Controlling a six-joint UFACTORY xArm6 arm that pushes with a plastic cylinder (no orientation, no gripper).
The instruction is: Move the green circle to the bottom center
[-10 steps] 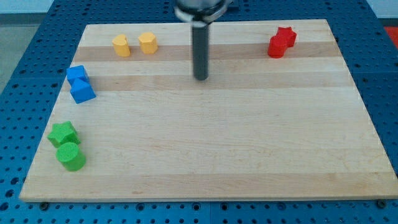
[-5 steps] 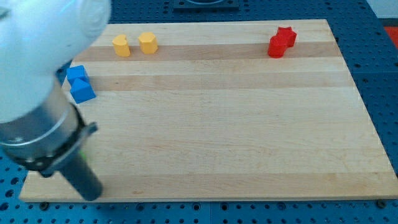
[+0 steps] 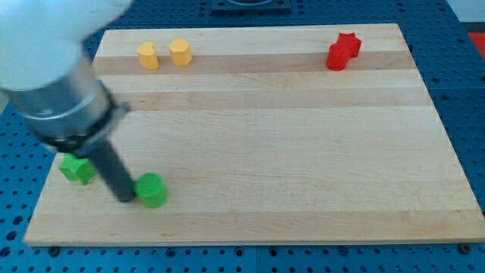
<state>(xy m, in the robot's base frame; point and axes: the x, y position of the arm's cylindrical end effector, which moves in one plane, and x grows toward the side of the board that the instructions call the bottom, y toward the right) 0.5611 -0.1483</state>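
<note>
The green circle (image 3: 151,189) lies on the wooden board (image 3: 288,152) near the view's bottom left. My tip (image 3: 123,199) stands right against the circle's left side, touching it or nearly so. The rod rises up and to the left into the large pale arm body, which fills the view's top left. A second green block (image 3: 74,168) lies further left, partly hidden behind the rod.
Two yellow blocks (image 3: 148,54) (image 3: 180,52) sit near the board's top left. Two red blocks (image 3: 342,51) sit together at the top right. The arm body hides the board's left edge, where two blue blocks lay earlier.
The arm swung from the top centre down to the bottom left. The tip then moved right, and the green circle has slid right, away from the other green block.
</note>
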